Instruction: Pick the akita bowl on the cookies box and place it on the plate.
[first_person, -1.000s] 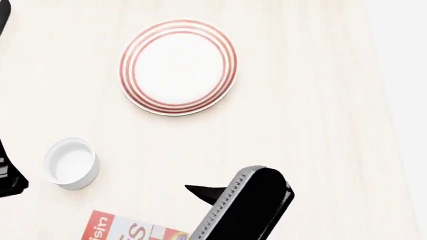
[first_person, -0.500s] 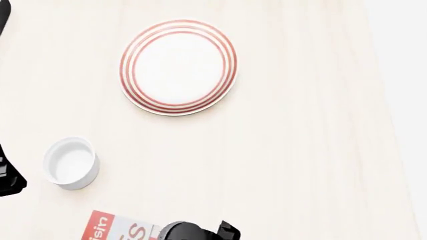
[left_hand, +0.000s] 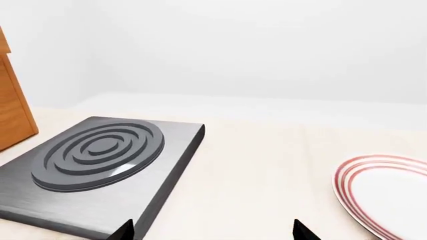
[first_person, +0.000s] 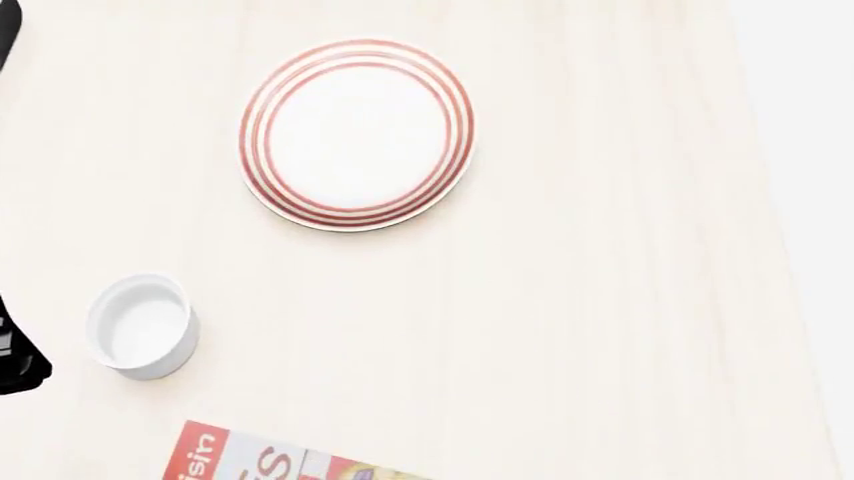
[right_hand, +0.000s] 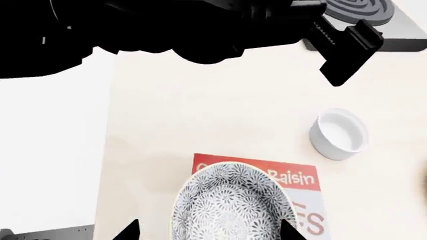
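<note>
The right gripper (right_hand: 203, 231) is spread wide above the akita bowl (right_hand: 230, 205), evidently so the rim can be straddled. The bowl is seated on the cookies box (right_hand: 300, 200). Beyond the box lies the plate (first_person: 356, 134), bare. The left gripper (left_hand: 213, 231) is likewise spread.

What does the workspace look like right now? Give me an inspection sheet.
Surface: pale wooden table.
Job's things: akita bowl sits on the cookies box; plate bears nothing.
Clutter: white cup beside the box; grey burner slab.
Grippers: left gripper open, holding nothing; right gripper open, fingertips either side of the bowl.
Cables: nothing seen.
Surroundings: wooden cabinet edge, white walls.
</note>
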